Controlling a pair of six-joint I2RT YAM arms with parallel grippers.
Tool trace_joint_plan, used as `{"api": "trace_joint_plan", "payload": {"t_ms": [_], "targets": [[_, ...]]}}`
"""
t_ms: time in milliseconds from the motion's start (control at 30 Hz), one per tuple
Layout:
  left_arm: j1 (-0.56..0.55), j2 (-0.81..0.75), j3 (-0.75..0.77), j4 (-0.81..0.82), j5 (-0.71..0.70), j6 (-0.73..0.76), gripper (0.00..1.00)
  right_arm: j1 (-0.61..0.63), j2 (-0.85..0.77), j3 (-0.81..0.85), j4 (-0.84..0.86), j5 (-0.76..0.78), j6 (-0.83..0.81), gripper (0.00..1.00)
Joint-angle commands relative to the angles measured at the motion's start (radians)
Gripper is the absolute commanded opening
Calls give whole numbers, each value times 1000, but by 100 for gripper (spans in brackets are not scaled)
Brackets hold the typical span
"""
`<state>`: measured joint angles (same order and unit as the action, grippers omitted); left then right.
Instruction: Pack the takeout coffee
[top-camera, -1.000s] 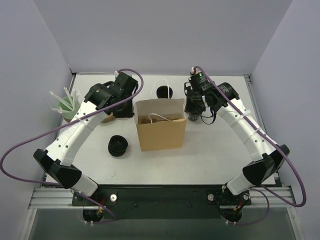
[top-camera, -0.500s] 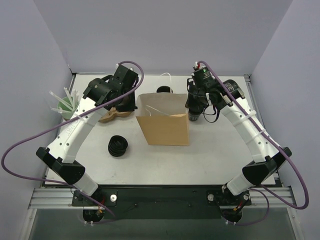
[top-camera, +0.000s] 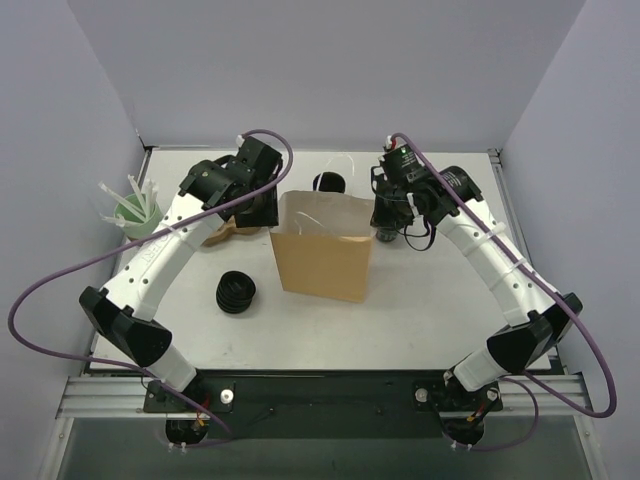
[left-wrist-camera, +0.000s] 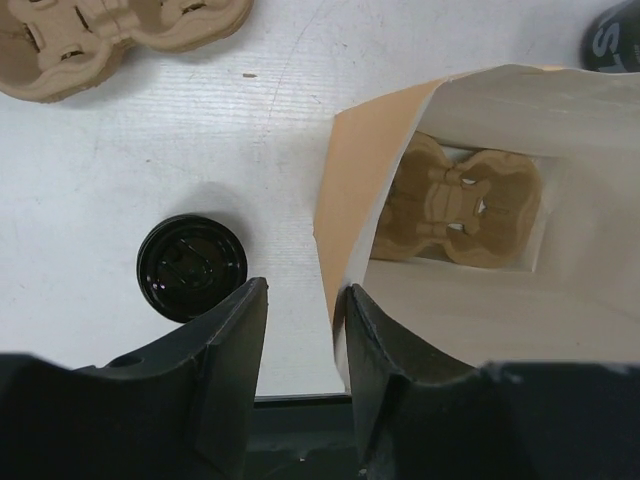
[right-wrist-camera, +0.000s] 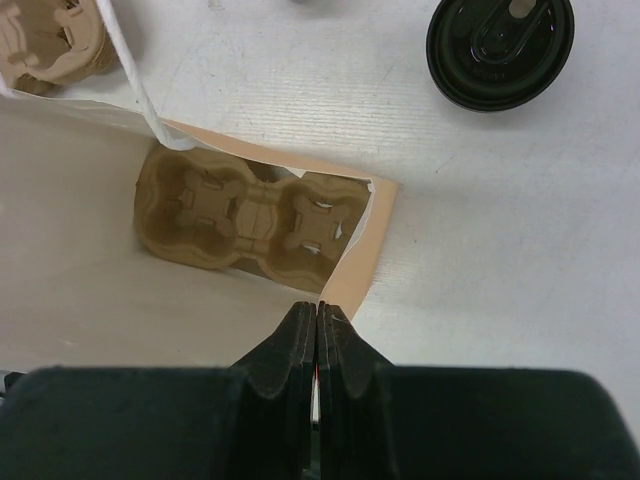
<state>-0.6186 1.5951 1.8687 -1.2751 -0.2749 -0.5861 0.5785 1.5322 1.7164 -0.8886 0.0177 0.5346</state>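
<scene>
White table (top-camera: 430, 310) | bag (top-camera: 322, 268) holds cup carrier (right-wrist-camera: 245, 215) | coffee (top-camera: 330, 183) outside | left gripper (left-wrist-camera: 306, 290) apart | right gripper (right-wrist-camera: 317, 308) pinching bag

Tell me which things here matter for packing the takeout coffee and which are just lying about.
For the job:
coffee
bag
carrier inside the bag

Lying about:
spare carrier on the table
ribbed stack
cup of straws

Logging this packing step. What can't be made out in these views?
Top external: lower part of the takeout coffee, behind the brown bag; bag's contents, behind its front wall.
Left wrist: black lettered object, cut off by the top-right corner.
</scene>
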Motion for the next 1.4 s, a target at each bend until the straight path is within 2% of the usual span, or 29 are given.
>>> {"api": "trace_joint_plan", "payload": {"t_ms": [0, 267, 367, 400, 433, 533, 733, 833, 933, 1000, 1033, 1067, 1100, 1167, 1200, 1267, 1367], "targets": [[10, 6, -28, 124, 29, 38, 47, 7, -57, -28, 4, -10, 11, 0], [10, 2, -25, 188, 43, 55, 44, 7, -64, -43, 13, -9, 13, 0], [10, 26, -36, 189, 51, 75, 32, 7, -63, -37, 16, -9, 15, 1], [10, 32, -36, 184, 54, 84, 20, 7, -61, -34, 14, -9, 16, 1], [10, 38, -28, 177, 59, 89, 13, 7, -61, -26, 14, -9, 15, 2], [8, 40, 19, 136, 45, 74, 0, 7, -57, 6, 16, 1, 22, 1], [3, 43, 254, -29, 26, 23, 0, 7, -81, 83, -7, -9, 70, 2], [3, 25, 239, -32, 37, 9, 0, 9, -95, 62, -6, -10, 93, 2], [3, -21, 95, 48, 75, -11, 0, 9, -99, 11, 5, -7, 93, 3], [6, -40, 3, 92, 85, -24, 9, 7, -93, -11, 4, -2, 90, 17], [8, -46, -11, 97, 79, -24, 20, 6, -92, -12, 4, 8, 94, 22], [8, -44, -13, 92, 65, -23, 40, 4, -95, -5, 5, 39, 100, 28], [8, -40, 12, 71, 51, -20, 48, 1, -101, 6, 5, 41, 102, 32], [10, -20, 59, 42, 10, -3, 55, -2, -101, 43, 2, 38, 91, 43], [11, -11, 105, 16, 5, 3, 57, -2, -104, 75, 2, 36, 84, 53], [11, 5, 132, 0, 2, 14, 58, -2, -112, 87, -1, 60, 88, 60], [11, -3, 109, 17, 35, 17, 58, -8, -129, 80, 5, 178, 85, 64]]}}
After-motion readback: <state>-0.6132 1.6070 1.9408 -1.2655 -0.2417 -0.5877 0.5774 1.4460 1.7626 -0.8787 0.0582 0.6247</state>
